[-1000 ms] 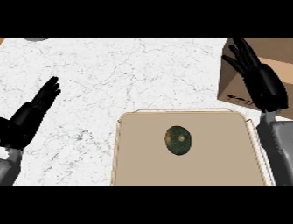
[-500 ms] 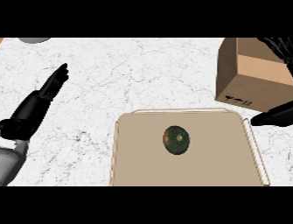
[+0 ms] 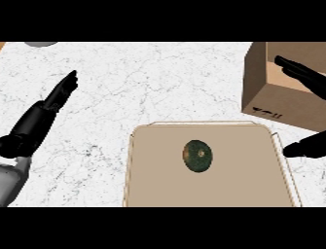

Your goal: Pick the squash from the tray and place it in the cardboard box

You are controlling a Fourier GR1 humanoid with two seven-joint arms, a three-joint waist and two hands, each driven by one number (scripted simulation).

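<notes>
While on the tray (image 3: 158,185), squash (image 3: 197,155) lies left of right hand (image 3: 322,87).

The squash (image 3: 197,155) is dark green with brownish spots. The tray (image 3: 158,175) is plain beige. The cardboard box (image 3: 280,99) is brown with small black marks. The counter (image 3: 158,82) is white marble with thin grey veins. Both hands are black.

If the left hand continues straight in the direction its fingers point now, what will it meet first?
Probably nothing nearby. The left hand points up and slightly right over bare marble counter; that line looks free to the picture's top edge. The grey object there lies left of it. Height above the counter is unclear.
</notes>
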